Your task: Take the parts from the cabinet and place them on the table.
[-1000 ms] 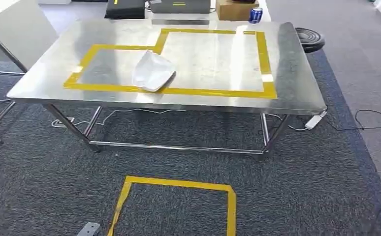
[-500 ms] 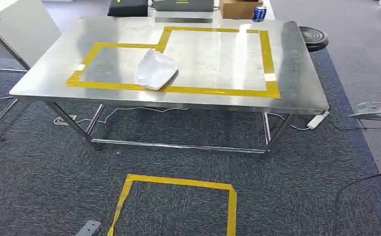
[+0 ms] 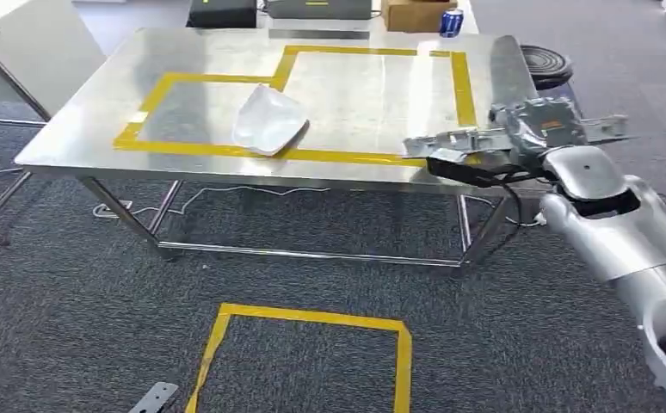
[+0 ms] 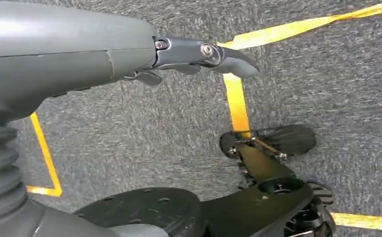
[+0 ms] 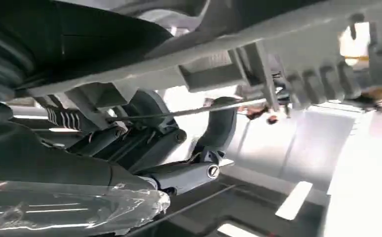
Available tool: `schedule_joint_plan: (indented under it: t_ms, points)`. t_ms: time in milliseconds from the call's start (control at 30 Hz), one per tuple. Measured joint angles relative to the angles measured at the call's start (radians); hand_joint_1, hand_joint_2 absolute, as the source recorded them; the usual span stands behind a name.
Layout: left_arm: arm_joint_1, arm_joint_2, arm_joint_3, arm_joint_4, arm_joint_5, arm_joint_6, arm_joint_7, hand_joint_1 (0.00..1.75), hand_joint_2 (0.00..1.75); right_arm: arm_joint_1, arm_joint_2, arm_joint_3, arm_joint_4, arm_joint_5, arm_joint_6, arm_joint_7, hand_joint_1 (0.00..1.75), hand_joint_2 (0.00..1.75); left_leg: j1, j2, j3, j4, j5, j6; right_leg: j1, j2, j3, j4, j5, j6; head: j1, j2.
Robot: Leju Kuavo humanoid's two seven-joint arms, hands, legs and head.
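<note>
one white part already lies on the counter inside the tape near its front edge. the right hand carries a grey ribbed part over the counter's front right corner, not yet set down; the left hand hangs empty, fingers loosely apart.

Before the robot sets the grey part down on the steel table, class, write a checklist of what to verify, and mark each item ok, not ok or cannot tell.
1. Part held: right hand holds the grey part. Ok.
2. Part over the table: it hangs above the near right corner. Ok.
3. Landing spot free: taped area beside the white bag is bare. Ok.
4. Grip firmness: fingers mostly hidden. Cannot tell.
5. Left hand clear: it hangs over the carpet, holding nothing. Ok.
</note>
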Motion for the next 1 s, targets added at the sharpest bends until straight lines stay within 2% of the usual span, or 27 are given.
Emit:
schedule_joint_plan:
  t_ms: [100,233,667,700,767,800,833,867,900,933,1000]
  points:
    - [0.001,0.000,0.000,0.000,-0.003,0.003,0.000,0.00,1.75,-0.013,0.037,0.026,0.039,0.001,-0.006,0.002,1.75,1.75,0.000,-0.002,-0.001,0.000,0.000,0.000,0.000,-0.002,0.000,0.000,0.000,0.000,0.000,0.000]
    - [0.004,0.001,0.000,0.000,-0.010,0.003,-0.001,0.00,1.75,-0.026,0.060,0.045,0.070,0.001,-0.011,0.002,1.75,1.75,0.000,-0.003,-0.001,0.000,0.000,0.000,0.000,-0.002,0.001,-0.002,0.000,0.000,0.000,0.000]
    - [0.006,0.003,-0.004,0.000,-0.019,0.003,-0.004,0.00,1.75,-0.039,0.082,0.077,0.113,-0.006,-0.011,-0.001,1.75,1.75,-0.001,-0.003,-0.003,0.002,-0.002,0.001,-0.001,-0.002,0.003,-0.006,0.003,-0.001,0.000,0.000]
    - [0.006,0.007,-0.009,0.000,-0.027,-0.004,-0.008,0.00,1.75,-0.041,0.086,0.079,0.117,-0.009,-0.011,-0.003,1.75,1.75,-0.004,-0.003,-0.004,0.007,-0.007,0.012,-0.005,-0.002,0.002,-0.010,0.005,0.004,-0.001,0.000]
    - [0.006,0.008,-0.022,0.000,-0.037,-0.018,-0.018,0.00,1.75,-0.048,0.091,0.083,0.125,-0.011,-0.011,-0.005,1.75,1.75,-0.004,-0.003,-0.007,0.002,-0.009,0.016,-0.004,-0.001,0.003,-0.018,0.004,0.008,0.000,0.000]
    - [0.005,0.008,-0.026,0.000,-0.037,-0.023,-0.020,0.00,1.75,-0.050,0.093,0.085,0.129,-0.011,-0.011,-0.005,1.75,1.75,-0.001,-0.003,-0.003,-0.013,-0.021,0.020,-0.003,-0.001,0.002,0.008,0.020,0.016,-0.001,0.000]
    - [0.005,0.006,-0.027,0.000,-0.036,-0.024,-0.020,0.00,1.75,-0.054,0.095,0.086,0.133,-0.012,-0.010,-0.005,1.75,1.75,0.003,-0.003,0.006,-0.017,-0.025,0.023,-0.002,-0.001,0.007,0.006,0.017,0.024,0.002,0.000]
    - [0.007,0.005,-0.028,0.000,-0.034,-0.024,-0.020,0.00,1.75,-0.058,0.097,0.086,0.136,-0.013,-0.010,-0.005,1.75,1.75,0.008,-0.003,0.017,-0.018,-0.023,0.027,-0.002,-0.003,-0.005,0.010,0.006,0.026,0.000,0.000]
    - [0.009,0.003,-0.031,0.000,-0.033,-0.024,-0.020,0.00,1.75,-0.063,0.099,0.086,0.139,-0.014,-0.010,-0.005,1.75,1.75,0.010,-0.004,0.024,-0.017,-0.026,0.029,-0.001,-0.003,-0.018,0.040,-0.014,0.024,0.006,0.000]
    - [0.009,0.003,-0.033,0.000,-0.033,-0.021,-0.019,0.00,1.75,-0.067,0.103,0.088,0.143,-0.016,-0.009,-0.005,1.75,1.75,0.011,-0.003,0.030,-0.017,-0.030,0.031,-0.001,-0.002,-0.051,0.107,-0.046,0.025,0.008,0.000]
    - [0.009,0.003,-0.034,0.000,-0.032,-0.020,-0.017,0.00,1.75,-0.064,0.109,0.091,0.155,-0.021,-0.003,-0.005,1.75,1.75,0.016,-0.002,0.044,-0.016,-0.041,0.028,-0.003,-0.003,-0.139,0.265,-0.099,0.030,0.007,0.000]
